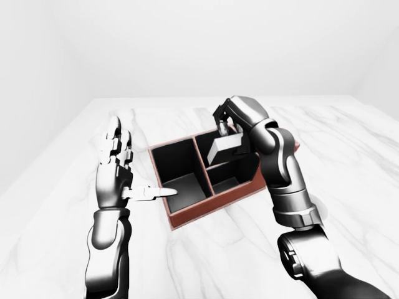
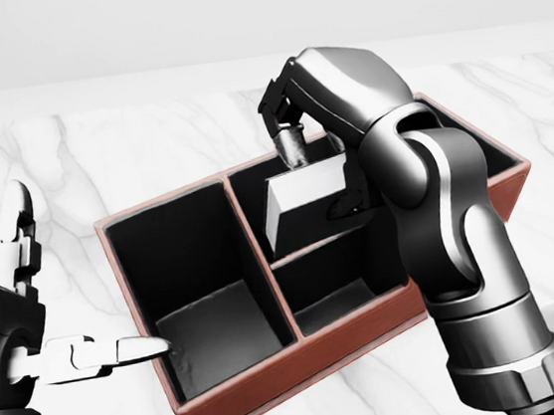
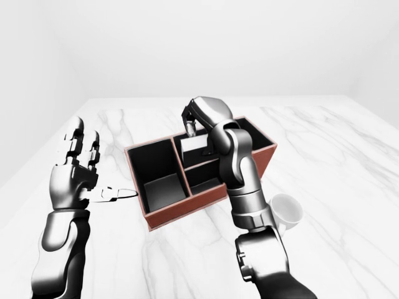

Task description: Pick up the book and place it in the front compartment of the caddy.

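The caddy (image 2: 277, 380) is a red-brown box with black compartments on the marble table. The book (image 2: 306, 202), a pale grey-white block, hangs tilted over its middle section, above the divider between the upper and lower middle compartments. My right hand (image 2: 305, 169) comes down from above and is shut on the book, with the dark fingers (image 2: 290, 144) at its top edge. Part of the book's right end is hidden by my forearm. My left hand (image 2: 42, 294) stands open at the left of the caddy, thumb pointing at the large left compartment, holding nothing.
A white cup (image 3: 287, 212) stands on the table to the right of the caddy, beside my right forearm. The marble table top (image 1: 349, 156) stretches wide on all sides, and its far edge meets a plain white wall.
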